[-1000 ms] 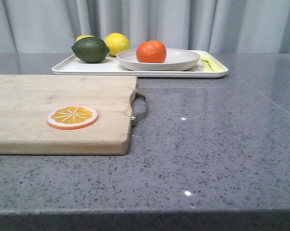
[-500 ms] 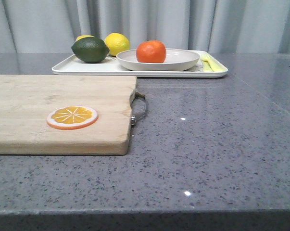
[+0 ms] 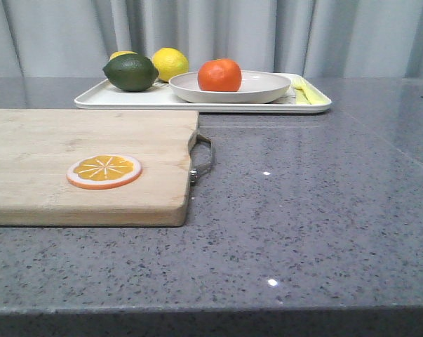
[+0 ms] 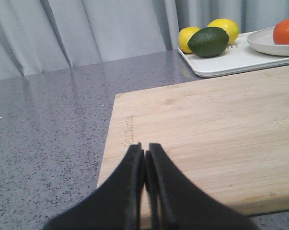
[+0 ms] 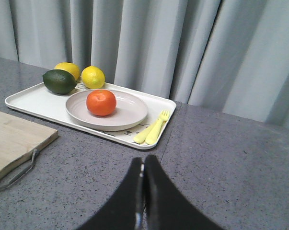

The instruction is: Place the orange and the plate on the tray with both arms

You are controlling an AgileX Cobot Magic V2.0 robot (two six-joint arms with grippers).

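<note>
The orange point(image 3: 219, 75) sits in the off-white plate point(image 3: 267, 88), and the plate rests on the white tray point(image 3: 120, 100) at the back of the table. The right wrist view shows the same: the orange point(image 5: 101, 102) in the plate point(image 5: 127, 114) on the tray point(image 5: 29, 101). In the left wrist view the orange point(image 4: 287, 31) and plate point(image 4: 264, 43) show at the edge. My left gripper point(image 4: 144, 149) is shut and empty above the near end of the wooden board. My right gripper point(image 5: 143, 162) is shut and empty over bare table, short of the tray. Neither gripper shows in the front view.
A dark green lime point(image 3: 130, 72) and yellow lemons point(image 3: 170, 63) lie on the tray's left end, and yellow cutlery point(image 3: 301, 91) on its right end. A wooden cutting board point(image 3: 50, 140) with a metal handle point(image 3: 203, 158) holds an orange slice disc point(image 3: 104, 171). Grey curtains hang behind.
The whole front view has shifted very slightly to the left. The objects keep their places relative to one another.
</note>
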